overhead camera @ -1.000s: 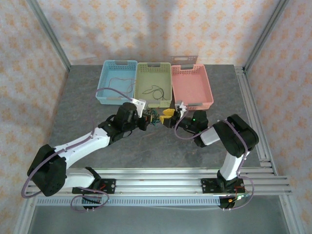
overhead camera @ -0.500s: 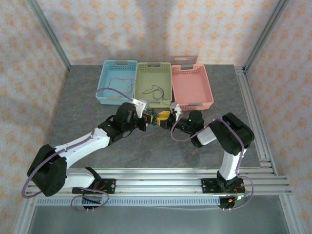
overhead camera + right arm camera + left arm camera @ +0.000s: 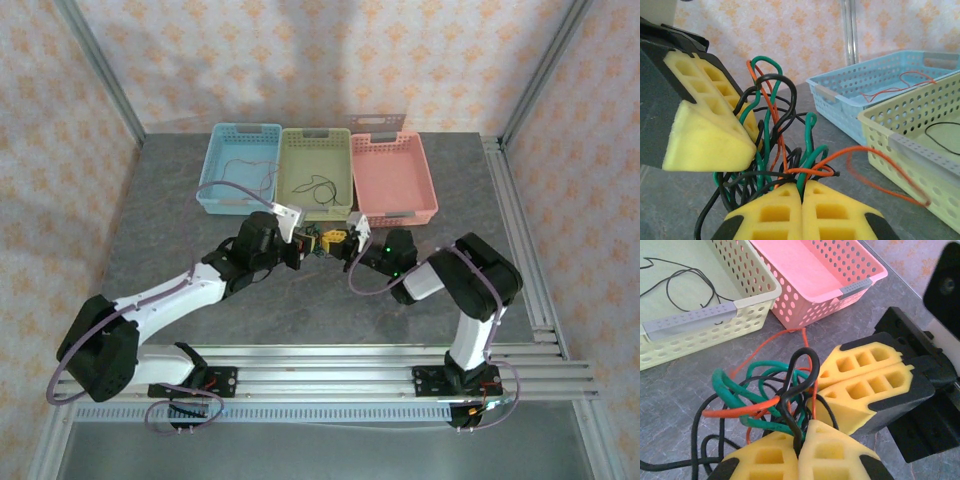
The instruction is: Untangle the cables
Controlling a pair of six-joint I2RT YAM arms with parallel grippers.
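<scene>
Grey bench (image 3: 170,220) under patterned walls, with the blue basket (image 3: 245,145), green basket (image 3: 310,155) and pink basket (image 3: 392,175) in a row at 12 o'clock. Just below them, at centre, sit the knotted cables (image 3: 775,400), black, green and orange. Left end effector (image 3: 799,440) is clenched on a black loop from 9 o'clock. Right end effector (image 3: 801,192) is clenched on the same knot from 3 o'clock.

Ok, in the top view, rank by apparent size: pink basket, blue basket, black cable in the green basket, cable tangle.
1. pink basket and blue basket, alike, not ranked
2. black cable, by its spread
3. cable tangle, partly hidden
</scene>
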